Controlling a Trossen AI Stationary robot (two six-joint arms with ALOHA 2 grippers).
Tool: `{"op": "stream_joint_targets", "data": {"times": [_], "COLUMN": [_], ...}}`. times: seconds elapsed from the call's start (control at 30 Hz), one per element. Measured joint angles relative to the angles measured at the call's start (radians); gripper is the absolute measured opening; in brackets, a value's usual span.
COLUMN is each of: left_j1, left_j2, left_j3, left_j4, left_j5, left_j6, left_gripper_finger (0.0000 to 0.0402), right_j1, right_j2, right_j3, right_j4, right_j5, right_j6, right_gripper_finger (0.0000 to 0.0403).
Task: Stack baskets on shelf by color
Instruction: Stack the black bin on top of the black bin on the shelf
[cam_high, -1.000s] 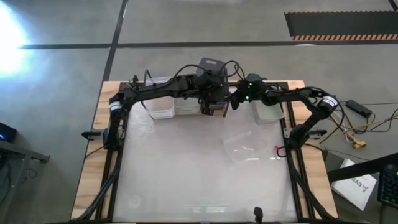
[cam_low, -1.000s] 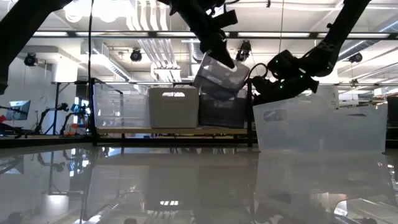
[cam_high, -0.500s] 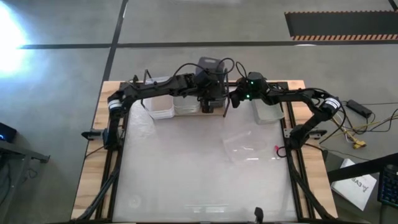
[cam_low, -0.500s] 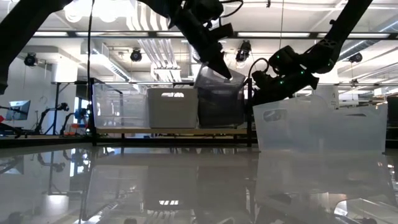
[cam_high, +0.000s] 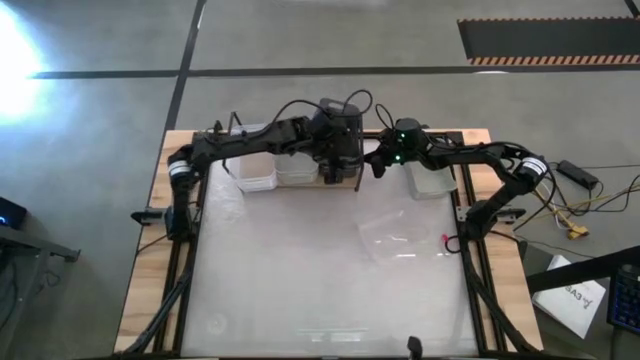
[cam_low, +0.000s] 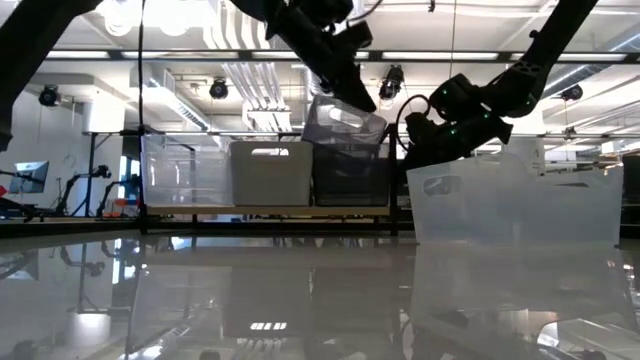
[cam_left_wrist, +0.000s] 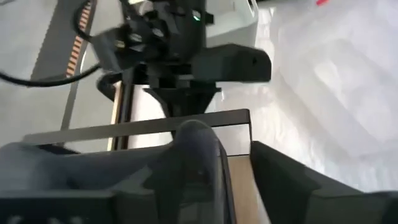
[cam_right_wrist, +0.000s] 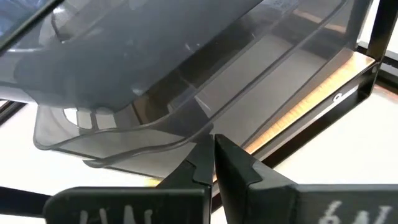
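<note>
Left gripper (cam_low: 345, 85) hangs over the far end of the shelf (cam_low: 265, 208), fingers spread, a grey basket (cam_low: 345, 125) directly beneath them, tilted and part-nested in the dark grey basket (cam_low: 348, 180) below. Whether the fingers touch its rim cannot be told. Beside that stack stand a light grey basket (cam_low: 271, 173) and a translucent basket (cam_low: 185, 170). Right gripper (cam_high: 377, 166) sits just beside the stack, fingers pressed together, empty. To the right of it, off the shelf, rests a translucent white basket (cam_high: 430, 178).
</note>
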Motion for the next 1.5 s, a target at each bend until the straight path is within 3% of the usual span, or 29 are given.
{"op": "stream_joint_targets", "data": {"times": [0.13, 0.3, 0.53, 0.8, 1.27, 1.5], "left_j1": [0.001, 0.001, 0.013, 0.022, 0.059, 0.074], "left_j2": [-0.044, -0.070, -0.039, -0.026, -0.033, -0.084], "left_j3": [0.000, 0.002, 0.001, 0.001, -0.013, -0.153], "left_j4": [-0.023, -0.120, -0.232, -0.240, -0.161, 0.003], "left_j5": [-0.003, -0.071, -0.105, -0.056, 0.079, 0.123], "left_j6": [-0.015, 0.067, 0.067, 0.080, 0.008, -0.059], "left_gripper_finger": [0.0197, 0.0198, 0.0143, 0.0011, 0.0000, 0.0000], "right_j1": [0.006, 0.006, 0.016, 0.025, 0.027, 0.027], "right_j2": [0.000, 0.000, -0.001, -0.001, -0.001, -0.001], "right_j3": [0.000, 0.000, 0.000, 0.000, 0.000, 0.000], "right_j4": [0.000, 0.000, 0.000, 0.000, -0.001, -0.001], "right_j5": [0.005, 0.006, 0.008, 0.008, 0.006, 0.008], "right_j6": [0.000, 0.000, -0.002, -0.007, -0.008, -0.008], "right_gripper_finger": [0.0008, 0.0008, 0.0008, 0.0008, 0.0008, 0.0008]}}
